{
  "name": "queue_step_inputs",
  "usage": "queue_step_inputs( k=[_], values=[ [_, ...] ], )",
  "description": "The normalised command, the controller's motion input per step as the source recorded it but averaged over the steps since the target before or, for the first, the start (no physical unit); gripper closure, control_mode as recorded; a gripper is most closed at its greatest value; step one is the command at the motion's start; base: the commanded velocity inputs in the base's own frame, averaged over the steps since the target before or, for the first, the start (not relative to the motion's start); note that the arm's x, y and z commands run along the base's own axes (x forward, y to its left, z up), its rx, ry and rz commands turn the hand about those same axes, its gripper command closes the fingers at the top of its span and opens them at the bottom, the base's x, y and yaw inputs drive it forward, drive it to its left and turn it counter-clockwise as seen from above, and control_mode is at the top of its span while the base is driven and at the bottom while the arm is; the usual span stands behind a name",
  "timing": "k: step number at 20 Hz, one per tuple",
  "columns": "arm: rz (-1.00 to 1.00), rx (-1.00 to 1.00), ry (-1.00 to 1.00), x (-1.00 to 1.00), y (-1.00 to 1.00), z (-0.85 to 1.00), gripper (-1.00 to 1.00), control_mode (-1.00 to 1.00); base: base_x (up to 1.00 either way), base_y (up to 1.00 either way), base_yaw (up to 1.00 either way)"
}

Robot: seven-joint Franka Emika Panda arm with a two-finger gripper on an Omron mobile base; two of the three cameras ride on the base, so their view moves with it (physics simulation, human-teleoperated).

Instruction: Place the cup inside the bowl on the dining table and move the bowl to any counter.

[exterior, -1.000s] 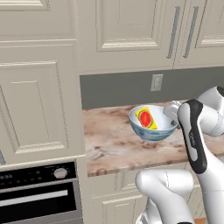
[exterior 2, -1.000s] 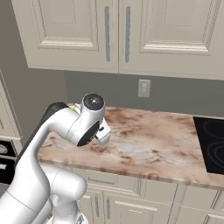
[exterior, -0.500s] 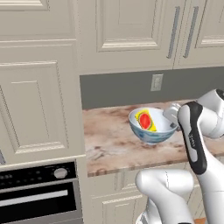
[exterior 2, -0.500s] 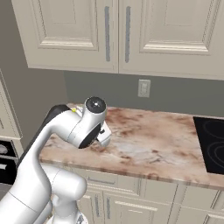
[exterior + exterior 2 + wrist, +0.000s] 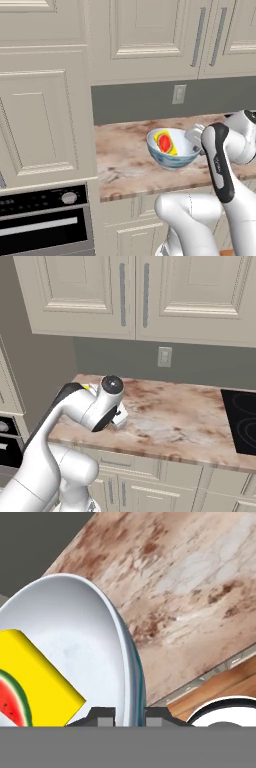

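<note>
Here one bowl (image 5: pixel 172 152) holding one cup (image 5: pixel 165 143) sits above the counter (image 5: pixel 125 160), rim clamped by the pincer (image 5: pixel 131 713).

2 base views flank the counter (image 5: pixel 130 165); hand view hugs the bowl (image 5: pixel 75 637).

Cream panelled upper cabinets (image 5: pixel 135 296) with grey bar handles (image 5: pixel 122 293) are hung above a grey wall (image 5: pixel 115 358), on which a white outlet (image 5: pixel 164 357) is mounted. A tall cream cabinet (image 5: pixel 45 100) is seen at the left, with a black oven (image 5: pixel 45 220) below it. A black cooktop (image 5: pixel 242 421) is set at the right.
</note>
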Motion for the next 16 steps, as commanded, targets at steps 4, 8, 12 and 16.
queue_step_inputs(
  k=[4, 8, 12, 16],
  values=[
    [0.00, 0.00, 0.00, 0.01, 0.00, -0.20, 1.00, -1.00, 0.00, 0.00, 0.00],
    [0.00, 0.00, 0.00, 0.09, 0.00, -0.20, 1.00, -1.00, 0.00, 0.00, 0.00],
    [0.01, 0.00, 0.00, 0.11, 0.00, -0.17, 1.00, -1.00, 0.00, 0.00, 0.00],
    [0.00, 0.00, 0.00, 0.26, 0.00, -0.18, 1.00, -1.00, 0.00, 0.00, 0.00]
  ],
)
